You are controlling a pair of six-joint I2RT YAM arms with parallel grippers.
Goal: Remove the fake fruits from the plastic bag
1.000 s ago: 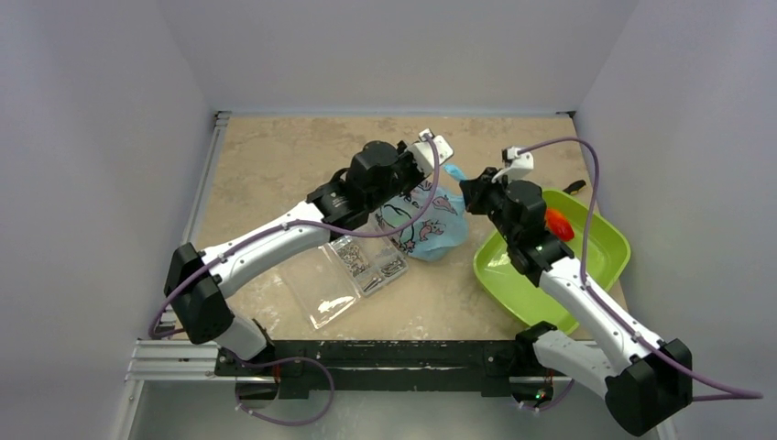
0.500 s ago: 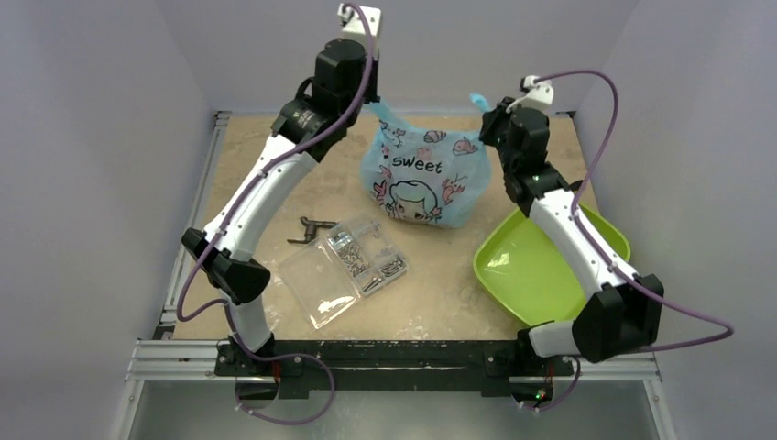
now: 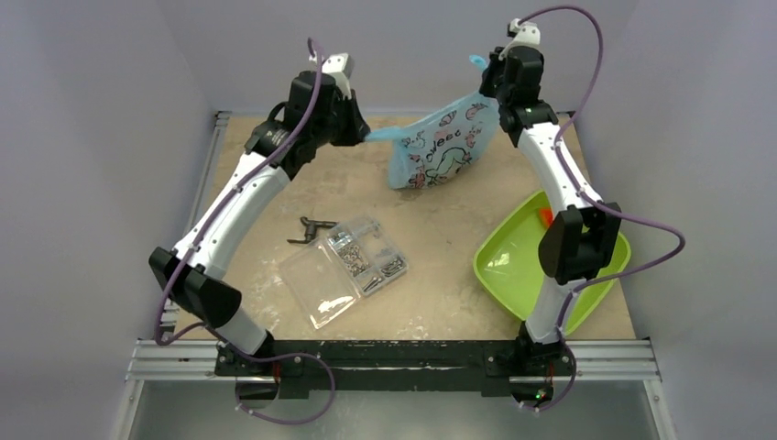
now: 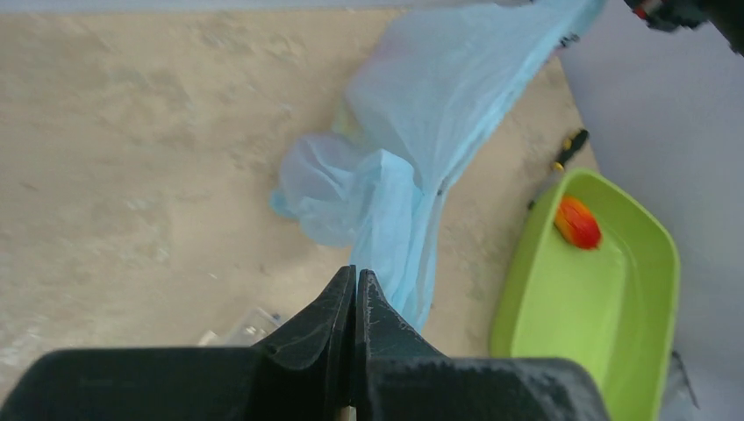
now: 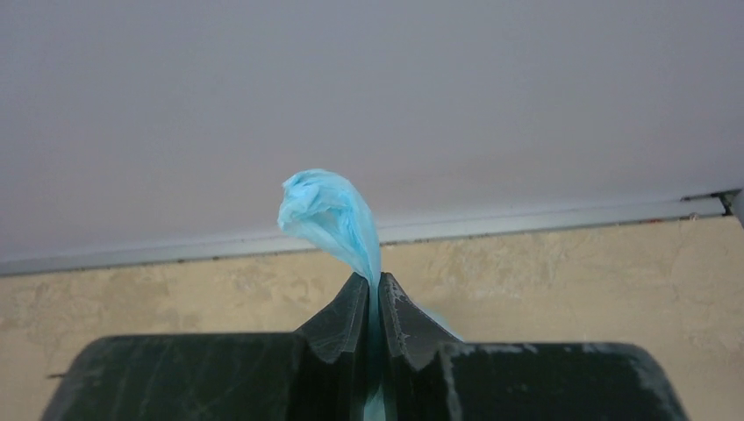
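Blue bag (image 3: 438,147) stretched aloft; red fruit (image 4: 577,223) in tray (image 4: 570,316).

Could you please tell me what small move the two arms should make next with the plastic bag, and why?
Probably keep the left gripper shut on the plastic bag and open the right gripper to let go of its end. The left gripper and right gripper are each shut on a bag end, stretching it in the air above the table, while one orange-red fruit lies in the tray.
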